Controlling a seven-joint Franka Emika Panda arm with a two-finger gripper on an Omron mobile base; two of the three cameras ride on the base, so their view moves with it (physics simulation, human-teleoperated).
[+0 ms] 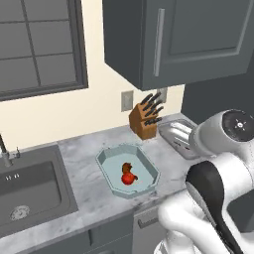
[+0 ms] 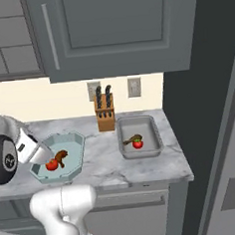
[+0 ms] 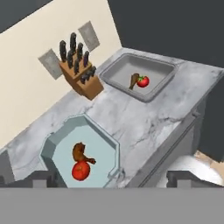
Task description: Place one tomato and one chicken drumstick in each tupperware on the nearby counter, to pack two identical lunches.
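Left base view: light marbled counter (image 1: 87,163) over dark grey cabinet fronts, cream wall behind, dark window at upper left, dark upper cabinet (image 1: 178,39) overhead. Steel sink basin (image 1: 30,191) sunk into the worktop at left. Wooden knife block (image 1: 145,120) against the wall beneath an outlet. Pale blue-green tupperware (image 1: 130,170) with cut corners lying flat mid-counter, long axis running from near right to far left; inside, a tomato (image 1: 128,178) touching a chicken drumstick (image 1: 127,167) just behind it. Grey tupperware (image 1: 177,135) partly hidden behind the white arm at right.

Right base view: same worktop ending at right beside a tall dark panel. Blue-green container (image 2: 67,154) at left, partly covered by the arm, holding its tomato (image 2: 52,165) and drumstick (image 2: 60,157) side by side. Grey container (image 2: 139,136) well apart to the right, long axis running toward the wall; within it a second tomato (image 2: 137,144) touching a second drumstick (image 2: 132,139), the drumstick's thin end pointing left. Knife block (image 2: 105,114) between the two containers, back at the wall.

Hand view: looking down over the counter (image 3: 131,118) from above. Gripper (image 3: 111,179) with jaws spread wide, tips at the bottom edge, holding nothing, hovering short of the blue-green container (image 3: 57,144). Tomato (image 3: 80,171) nearest, drumstick (image 3: 80,153) touching it just beyond. Grey container (image 3: 120,72) farther off, tomato (image 3: 143,81) and drumstick (image 3: 134,80) touching inside. Knife block (image 3: 79,70) by the wall.
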